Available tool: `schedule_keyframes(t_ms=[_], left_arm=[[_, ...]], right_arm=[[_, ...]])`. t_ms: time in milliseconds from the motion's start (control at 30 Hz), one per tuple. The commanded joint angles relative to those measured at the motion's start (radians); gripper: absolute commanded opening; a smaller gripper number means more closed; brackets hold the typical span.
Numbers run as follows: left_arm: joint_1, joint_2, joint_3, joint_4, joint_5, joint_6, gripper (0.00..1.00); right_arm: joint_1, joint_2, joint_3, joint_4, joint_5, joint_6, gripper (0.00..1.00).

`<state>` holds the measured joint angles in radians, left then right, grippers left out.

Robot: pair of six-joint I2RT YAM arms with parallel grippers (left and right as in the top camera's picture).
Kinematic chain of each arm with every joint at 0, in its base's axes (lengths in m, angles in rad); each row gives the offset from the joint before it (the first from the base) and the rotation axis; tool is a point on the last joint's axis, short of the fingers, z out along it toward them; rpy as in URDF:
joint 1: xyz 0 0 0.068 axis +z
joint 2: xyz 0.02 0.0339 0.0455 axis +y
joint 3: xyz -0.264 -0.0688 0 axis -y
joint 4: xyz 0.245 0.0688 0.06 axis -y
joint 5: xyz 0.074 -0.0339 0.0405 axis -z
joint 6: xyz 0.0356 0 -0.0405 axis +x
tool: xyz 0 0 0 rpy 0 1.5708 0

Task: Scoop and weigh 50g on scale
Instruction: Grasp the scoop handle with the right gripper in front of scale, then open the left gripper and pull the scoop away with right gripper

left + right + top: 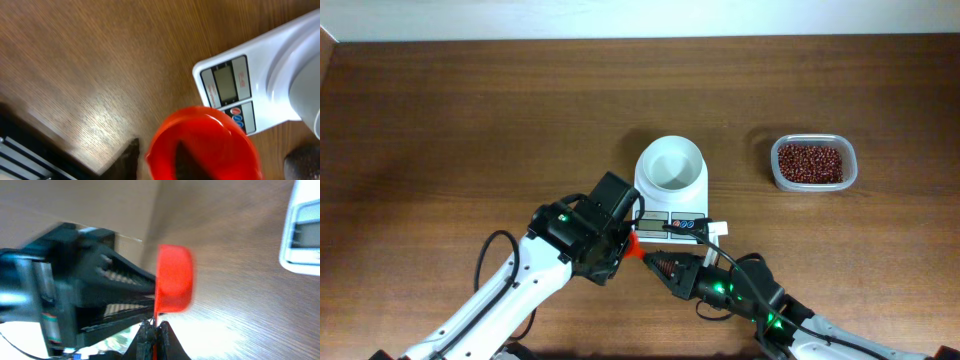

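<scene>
The white scale [682, 224] lies mid-table with a round white empty bowl [671, 165] on its platform. A red scoop [635, 250] hangs just in front of the scale's left corner, between both arms. My right gripper [656, 264] is shut on the scoop's thin handle [155, 320], with the red cup [174, 278] sticking out ahead of it. My left gripper [624, 246] is slightly open astride the cup's wall, one finger inside the cup and one outside. The scale's display [227, 82] and edge [304, 235] show in both wrist views.
A clear plastic tub of red beans [813, 164] stands right of the bowl. The two arms nearly touch in front of the scale. Bare wooden table [470, 120] stretches to the left and back.
</scene>
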<state>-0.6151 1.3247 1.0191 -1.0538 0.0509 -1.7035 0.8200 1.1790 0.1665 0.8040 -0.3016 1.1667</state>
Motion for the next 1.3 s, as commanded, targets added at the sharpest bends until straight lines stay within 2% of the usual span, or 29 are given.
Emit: schedule_keyframes(t_ms=[0,67,233,500,667,767,967,1100,1200,1267], left_arm=[[-0.005,0.005,0.014,-0.02,-0.013,-0.008,0.41],[-0.005,0.005,0.014,-0.025,-0.013,-0.008,0.43],[-0.005,0.005,0.014,-0.037,-0.019,-0.008,0.45],[-0.005,0.005,0.014,-0.051,-0.059,-0.008,0.52],[-0.005,0.005,0.014,-0.051,-0.077,-0.008,0.61],[-0.004,0.005,0.014,-0.049,-0.077,-0.008,0.61],[-0.004,0.005,0.014,-0.046,-0.077,-0.008,0.62],[-0.004,0.005,0.014,-0.046,-0.076,-0.008,0.62],[-0.004,0.005,0.014,-0.042,-0.076,-0.008,0.62],[-0.004,0.005,0.014,-0.038,-0.076,-0.008,0.62]], right_arm=[[0.003,0.002,0.009,-0.068,-0.012,-0.047,0.04],[0.003,0.002,0.009,-0.075,-0.011,-0.115,0.04],[-0.002,-0.003,0.01,-0.106,-0.013,-0.161,0.04],[-0.103,-0.169,0.01,-0.32,-0.083,-0.255,0.04],[-0.13,-0.351,0.011,-0.524,-0.101,-0.289,0.04],[-0.191,-0.518,0.016,-0.761,-0.104,-0.299,0.04],[-0.285,-0.652,0.015,-0.787,-0.22,-0.299,0.04],[-0.327,-0.676,0.015,-0.79,-0.287,-0.302,0.04],[-0.332,-0.675,0.015,-0.844,-0.285,-0.454,0.04],[-0.332,-0.675,0.015,-0.897,-0.259,-0.489,0.04]])
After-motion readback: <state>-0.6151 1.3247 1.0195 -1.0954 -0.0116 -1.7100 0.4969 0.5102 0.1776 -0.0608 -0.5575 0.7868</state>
